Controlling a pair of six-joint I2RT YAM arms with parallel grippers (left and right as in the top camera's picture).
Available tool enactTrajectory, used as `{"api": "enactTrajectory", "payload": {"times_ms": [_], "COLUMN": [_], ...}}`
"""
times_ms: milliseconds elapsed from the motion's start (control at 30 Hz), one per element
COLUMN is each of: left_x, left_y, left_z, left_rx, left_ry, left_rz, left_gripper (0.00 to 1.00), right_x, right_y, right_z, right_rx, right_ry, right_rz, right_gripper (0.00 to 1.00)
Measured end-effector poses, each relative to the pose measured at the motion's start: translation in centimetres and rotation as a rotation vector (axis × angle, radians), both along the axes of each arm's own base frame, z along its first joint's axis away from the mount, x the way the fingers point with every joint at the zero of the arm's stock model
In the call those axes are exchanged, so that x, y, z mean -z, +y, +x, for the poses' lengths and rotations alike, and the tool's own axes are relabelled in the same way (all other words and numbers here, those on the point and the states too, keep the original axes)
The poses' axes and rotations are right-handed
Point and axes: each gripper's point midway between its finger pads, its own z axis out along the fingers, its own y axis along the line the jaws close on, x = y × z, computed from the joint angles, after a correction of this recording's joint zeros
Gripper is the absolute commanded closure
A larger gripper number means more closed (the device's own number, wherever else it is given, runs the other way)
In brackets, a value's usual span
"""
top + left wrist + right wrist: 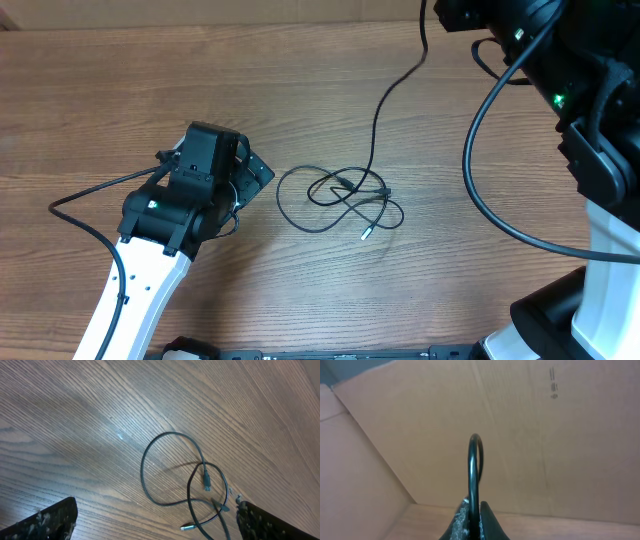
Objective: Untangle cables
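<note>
Right claw (474, 512) pinches cable (470, 470); only its wrist view shows it.

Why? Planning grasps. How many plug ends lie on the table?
2: a silver-tipped plug end nearest the wooden table's front, a dark plug end just behind; more may be hidden.

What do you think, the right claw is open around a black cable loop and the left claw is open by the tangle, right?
No. The right claw is shut on the black cable loop, as the right wrist view shows. The left claw is open by the tangle.
</note>
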Motion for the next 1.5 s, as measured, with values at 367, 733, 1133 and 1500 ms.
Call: {"api": "enactTrajectory", "payload": {"times_ms": [367,733,1133,1500], "left_x": [-0.9,-6.0,-3.5,-4.4], "left_y": [0.5,-10.7,-16.5,-23.3], "left_z": [1.5,5.3,7.8,3.3], "left_rx": [-0.029,0.838,1.211,1.571], "left_ry": [-0.073,-0.49,-0.683,-0.902], "left_rz": [0.025,-0.102,-0.106,-0.168], "left_gripper": [0.0,0.0,0.01,0.2], "right_x": [1.9,2.1,2.4,2.7], "right_y": [-0.1,-0.2,-0.2,-0.2], "right_z": [-0.3,-0.3,-0.4,-0.4], "right_rx": [0.0,0.0,-0.001,0.0], "right_ry": [0.07,0.077,0.09,0.102], "right_rz": [-0.034,-0.037,-0.044,-0.05], "right_gripper": [0.96,0.96,0.96,0.96]}}
